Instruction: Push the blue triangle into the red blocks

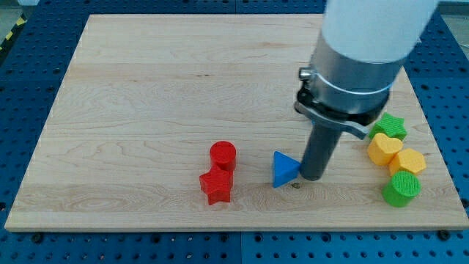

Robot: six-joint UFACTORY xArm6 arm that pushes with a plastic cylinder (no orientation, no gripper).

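as my tip (312, 178) touches, blue triangle (283, 169) left

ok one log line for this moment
tip at blue triangle's right side | red cylinder, red star touching, left of triangle | gap remains | push unfinished

Bright, even light from overhead fills the scene. The pale wooden counter (146, 110) shows no glare, only a soft sheen. Shadows are short and faint, hugging the bases of the blocks and the dark rod. The picture is mostly sharp; the white arm housing (377, 29) at the view's top looms large and slightly soft. Colours look vivid.
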